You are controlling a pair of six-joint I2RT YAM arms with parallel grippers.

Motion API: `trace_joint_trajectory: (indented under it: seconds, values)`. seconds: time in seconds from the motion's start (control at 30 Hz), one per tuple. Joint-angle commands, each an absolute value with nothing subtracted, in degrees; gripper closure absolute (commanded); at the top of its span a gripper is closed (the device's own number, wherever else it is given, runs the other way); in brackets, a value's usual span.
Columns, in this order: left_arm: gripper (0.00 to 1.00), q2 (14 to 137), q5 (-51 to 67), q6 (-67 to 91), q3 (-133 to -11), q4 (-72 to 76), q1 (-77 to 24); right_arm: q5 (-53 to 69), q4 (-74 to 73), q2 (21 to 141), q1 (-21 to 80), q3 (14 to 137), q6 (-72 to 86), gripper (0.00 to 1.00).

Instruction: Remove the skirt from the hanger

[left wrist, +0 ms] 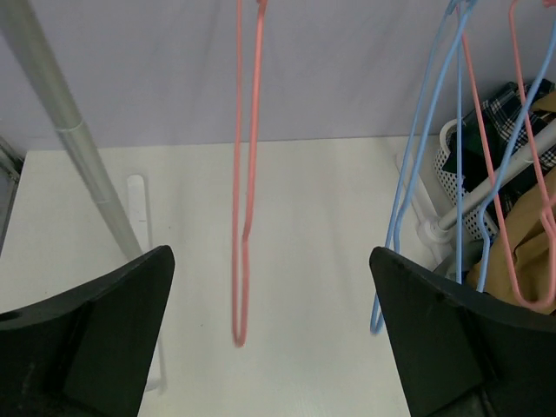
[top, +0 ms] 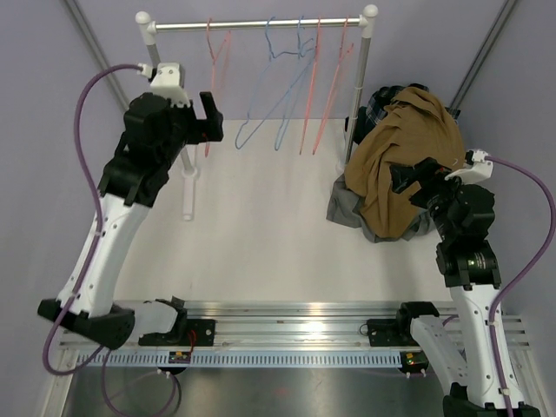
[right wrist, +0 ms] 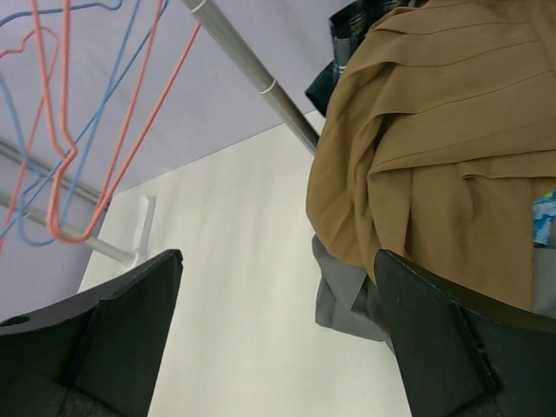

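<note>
Hangers (left wrist: 238,295) hang bare, brown skirt (top: 408,161) lies on the clothes pile (top: 347,208), left end effector (left wrist: 271,261) and right end effector (right wrist: 278,256) both spread, empty: removal looks done.

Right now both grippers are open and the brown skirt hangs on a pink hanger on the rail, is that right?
Not quite. The left gripper and right gripper are open, but the brown skirt is on no hanger: it lies on top of the clothes pile by the right end of the rail. The hangers hang bare. The top view shows it.
</note>
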State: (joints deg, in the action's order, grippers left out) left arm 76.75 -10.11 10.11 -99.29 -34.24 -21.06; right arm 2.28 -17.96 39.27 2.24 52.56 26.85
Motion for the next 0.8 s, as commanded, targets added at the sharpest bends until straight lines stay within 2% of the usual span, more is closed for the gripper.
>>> trace_joint_trajectory:
  seconds: [0.0, 0.17, 0.2, 0.3, 0.4, 0.53, 0.77]
  values:
    - [0.01, 65.3, -9.9, 10.2, -91.3, -33.0, -20.9, 10.5, -21.4, 40.4, 2.6, 56.9, 28.3, 0.0]
    - [0.01, 45.7, -9.9, 13.4, -65.3, -28.3, -20.9, 19.3, -19.8, 36.5, 2.6, 52.9, 34.7, 0.01]
    - [0.01, 39.3, -9.6, 13.9, -61.0, -26.4, -20.9, 20.4, -18.7, 35.2, 2.5, 50.0, 35.8, 0.01]
    - [0.01, 30.7, -9.7, 14.9, -50.5, -26.0, -20.9, 23.5, -12.5, 28.7, 2.6, 42.7, 40.0, 0.0]
    - [0.01, 22.3, -10.5, 15.8, -44.6, -27.4, -20.9, 22.5, -9.6, 23.3, 2.6, 38.1, 43.8, 0.01]
    - [0.01, 14.2, -11.9, 17.0, -39.5, -27.2, -20.9, 19.9, -14.8, 22.4, 2.6, 39.1, 43.4, 0.01]
    - [0.01, 16.2, -14.2, 16.6, -40.0, -27.0, -20.9, 13.5, -20.6, 18.9, 2.6, 39.7, 41.7, 0.01]
